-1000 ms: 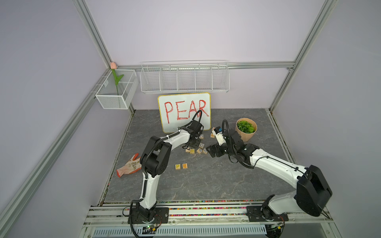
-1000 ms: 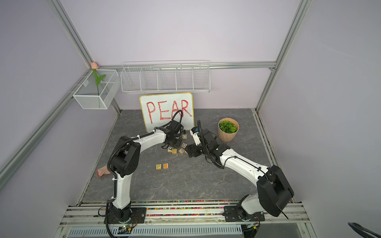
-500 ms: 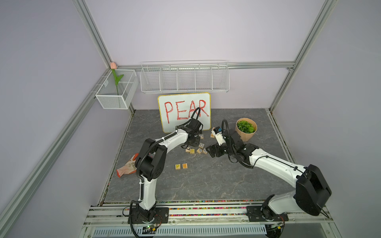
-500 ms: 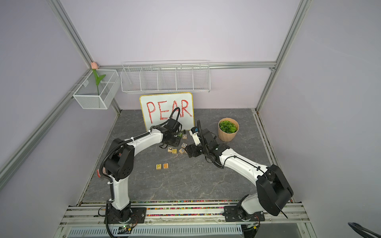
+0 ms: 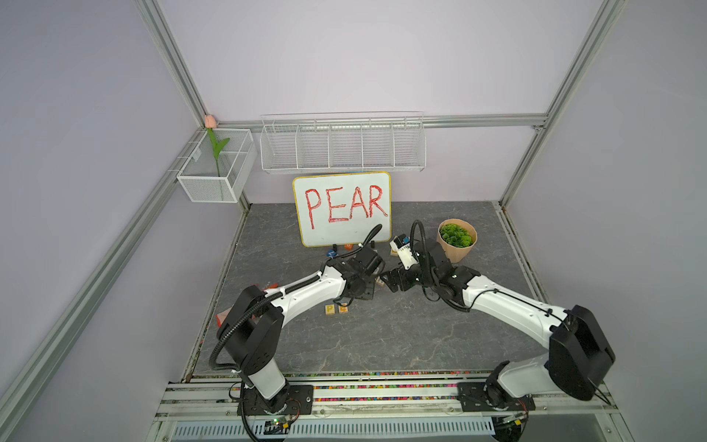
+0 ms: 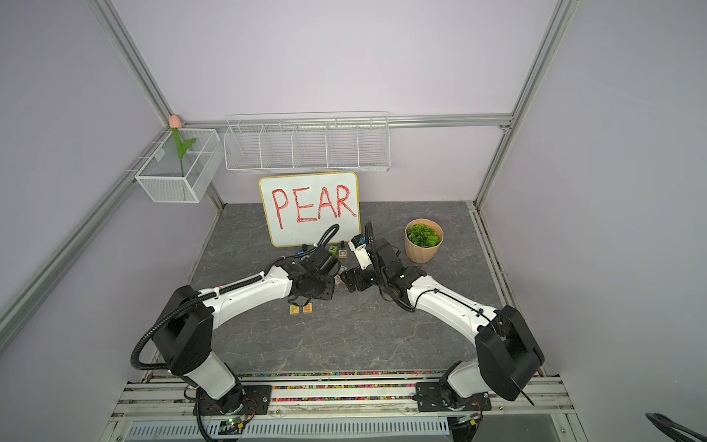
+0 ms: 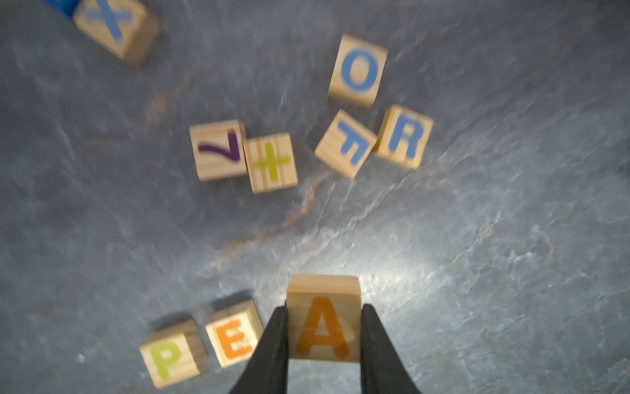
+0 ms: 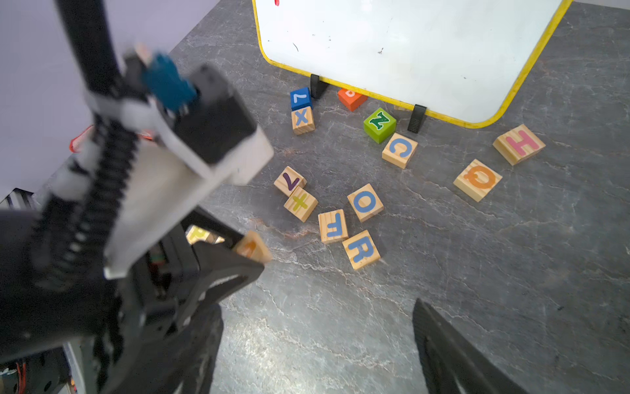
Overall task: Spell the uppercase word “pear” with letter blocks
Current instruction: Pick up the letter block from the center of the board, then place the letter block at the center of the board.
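Now | 4 letter blocks: P, E adjacent, R apart | my left gripper pinches light-wood orange A | right gripper wide, empty

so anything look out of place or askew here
A solid orange cube lies half tucked under the yellow-framed whiteboard's lower edge; the light-wood cube with a blue F lies roughly sideways relative to the light-wood blue R cube beside it.
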`<state>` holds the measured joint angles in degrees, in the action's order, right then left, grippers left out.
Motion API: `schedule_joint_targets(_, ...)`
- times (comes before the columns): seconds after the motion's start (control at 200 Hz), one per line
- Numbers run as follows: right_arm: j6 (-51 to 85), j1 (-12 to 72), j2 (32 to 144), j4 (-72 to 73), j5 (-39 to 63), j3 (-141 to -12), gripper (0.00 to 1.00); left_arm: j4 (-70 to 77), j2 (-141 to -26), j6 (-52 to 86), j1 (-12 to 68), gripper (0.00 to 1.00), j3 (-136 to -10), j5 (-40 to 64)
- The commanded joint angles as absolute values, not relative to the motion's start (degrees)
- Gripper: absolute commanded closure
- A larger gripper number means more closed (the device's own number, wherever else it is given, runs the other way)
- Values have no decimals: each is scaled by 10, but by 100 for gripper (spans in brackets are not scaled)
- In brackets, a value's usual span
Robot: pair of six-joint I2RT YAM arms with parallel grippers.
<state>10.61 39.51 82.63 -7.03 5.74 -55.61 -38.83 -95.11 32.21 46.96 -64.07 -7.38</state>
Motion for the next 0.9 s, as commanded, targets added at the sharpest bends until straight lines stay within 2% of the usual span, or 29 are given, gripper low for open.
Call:
schedule_joint_targets(0.0, 91, 397, 821, -56, 74, -558, 11, -357, -922, 422, 465, 76, -593, -66)
schedule_joint_targets(0.24, 95, 398, 802, -51, 70, -543, 11, -311, -905, 454, 465, 75, -548, -56)
schedule_joint_targets(0.895, 89, 398, 795, -69, 53, -541, 11, -321, -960, 431, 465, 74, -561, -84)
